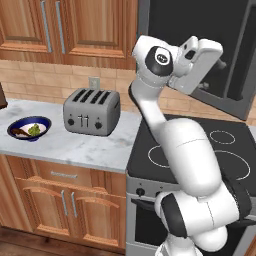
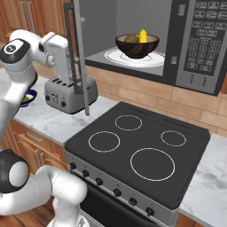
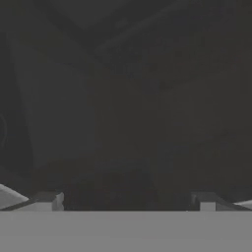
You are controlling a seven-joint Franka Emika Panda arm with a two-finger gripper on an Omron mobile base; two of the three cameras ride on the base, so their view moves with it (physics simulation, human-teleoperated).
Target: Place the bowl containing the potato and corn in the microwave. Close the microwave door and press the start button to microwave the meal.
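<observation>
The bowl [image 2: 137, 46] with potato [image 2: 131, 39] and corn [image 2: 143, 36] sits inside the microwave [image 2: 146, 40]. My pincer [image 3: 125, 199] presses against the open microwave door [image 2: 79, 53], fingers spread wide, holding nothing.

Wood-look bowl [image 2: 137, 45]; brushed-steel toaster [image 1: 92, 112]

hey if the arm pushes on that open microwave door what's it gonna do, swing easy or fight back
The microwave door will probably swing rather than flex: it looks like a rigid framed panel with dark glass, hinged on one side. It stands wide open beside the gripper, so a push should turn it toward the microwave. Pushing near the bar handle, far from the hinge, likely needs least force.
</observation>
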